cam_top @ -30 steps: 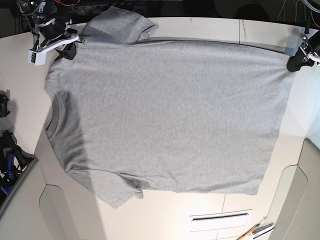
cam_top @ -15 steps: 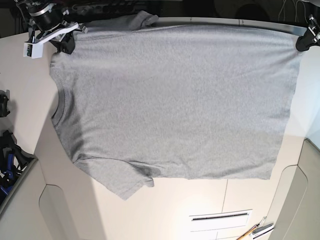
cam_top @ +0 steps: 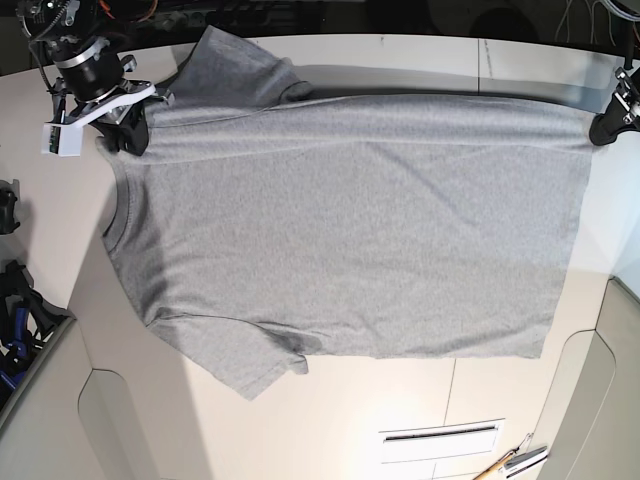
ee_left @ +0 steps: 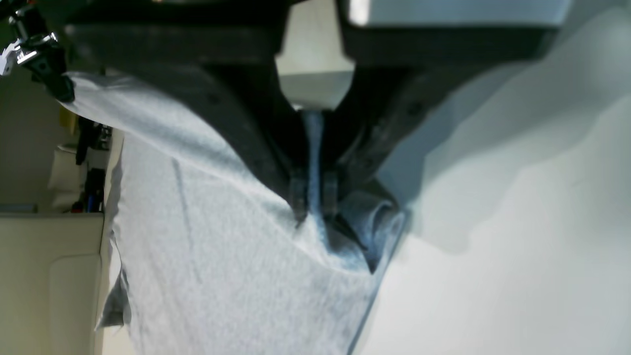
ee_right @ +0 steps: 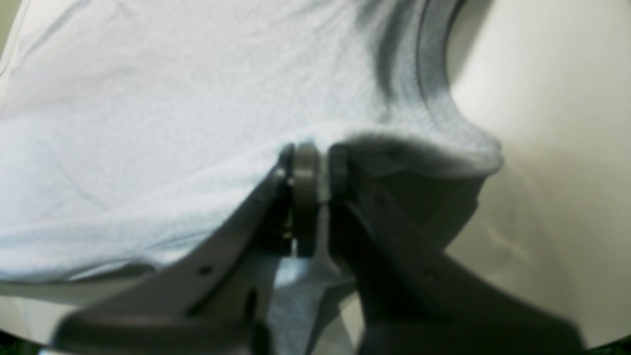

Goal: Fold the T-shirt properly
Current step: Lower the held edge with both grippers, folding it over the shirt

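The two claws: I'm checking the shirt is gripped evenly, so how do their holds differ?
The right claw pinches the T-shirt at the shoulder beside the collar; the left claw pinches a corner of the hem end. The right carries a white bracket, while the left shows black fingers with silver and white parts. Both are shut on cloth along the same far edge.

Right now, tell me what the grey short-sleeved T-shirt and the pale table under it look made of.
Grey short-sleeved T-shirt: soft knit, likely cotton jersey; matte heathered flecks, ribbed collar, limp drape where the right gripper pinches it. Pale table: smooth cream panels with seams, faint sheen; laminate or painted board, cannot tell which.
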